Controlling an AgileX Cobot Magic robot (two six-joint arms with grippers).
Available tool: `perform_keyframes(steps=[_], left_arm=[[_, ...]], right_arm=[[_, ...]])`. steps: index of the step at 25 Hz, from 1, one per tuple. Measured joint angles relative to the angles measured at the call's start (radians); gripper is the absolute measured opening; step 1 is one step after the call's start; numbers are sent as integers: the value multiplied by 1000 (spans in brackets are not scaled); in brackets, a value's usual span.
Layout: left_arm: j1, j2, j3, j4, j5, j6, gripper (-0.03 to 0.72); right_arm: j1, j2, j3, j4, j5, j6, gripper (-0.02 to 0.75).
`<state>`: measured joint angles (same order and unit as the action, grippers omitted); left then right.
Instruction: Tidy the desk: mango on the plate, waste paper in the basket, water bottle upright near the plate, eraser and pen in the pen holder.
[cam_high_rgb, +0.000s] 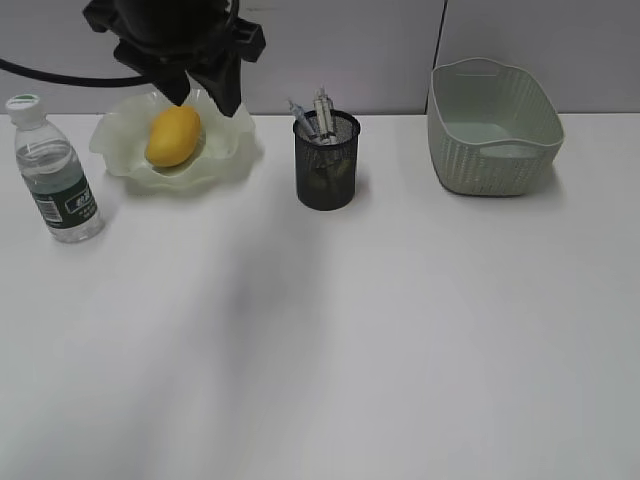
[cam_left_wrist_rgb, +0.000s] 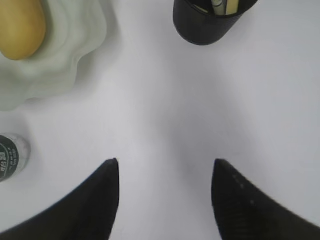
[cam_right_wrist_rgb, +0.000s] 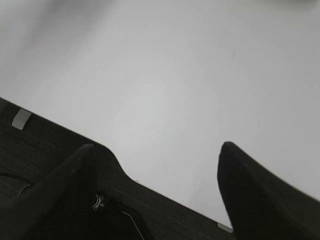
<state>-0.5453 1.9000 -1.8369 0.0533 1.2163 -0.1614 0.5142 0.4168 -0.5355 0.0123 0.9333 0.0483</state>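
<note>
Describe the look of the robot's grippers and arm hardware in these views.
The left gripper has matte black fingers tapering to blunt points, one with faint ribbing. The right gripper looks the same. In the exterior view, a black cable trails from the left arm's boxy black wrist.

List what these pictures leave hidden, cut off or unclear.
- Basket, exterior view: the near wall hides the floor, so paper inside cannot be confirmed.
- Pen holder, exterior view: dark mesh blurs the contents, so the eraser is uncertain; in the left wrist view the top edge cuts it off.
- Left gripper, exterior view: the frame's top crops the arm.
- Water bottle, left wrist view: cut by the left edge.
- Right gripper: absent from the exterior view.
</note>
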Motion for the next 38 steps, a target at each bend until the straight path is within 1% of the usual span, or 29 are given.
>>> perform_keyframes(steps=[7, 11, 14, 19, 23, 28, 31, 35, 38], left_arm=[[0, -96, 12, -22, 0, 14, 448], [0, -193, 108, -33, -1, 27, 447], [-1, -270, 231, -30, 0, 40, 447], [-4, -422, 494, 11, -1, 43, 447], [-5, -573, 703, 17, -36, 43, 447], [-5, -779, 931, 18, -59, 44, 447], [-5, -918, 1038, 18, -61, 45, 447], [-5, -1151, 1149, -2, -65, 71, 454], [-5, -1298, 1204, -32, -64, 116, 503]], right_arm=[[0, 0, 0, 0, 0, 0, 585], [0, 0, 0, 0, 0, 0, 585], [0, 0, 0, 0, 0, 0, 585], [0, 0, 0, 0, 1, 0, 585], [0, 0, 0, 1, 12, 0, 585], [0, 0, 0, -12, 107, 0, 585], [0, -1, 0, -26, 147, 0, 585], [0, -1, 11, -28, 147, 0, 585], [0, -2, 25, -12, 128, -15, 585]])
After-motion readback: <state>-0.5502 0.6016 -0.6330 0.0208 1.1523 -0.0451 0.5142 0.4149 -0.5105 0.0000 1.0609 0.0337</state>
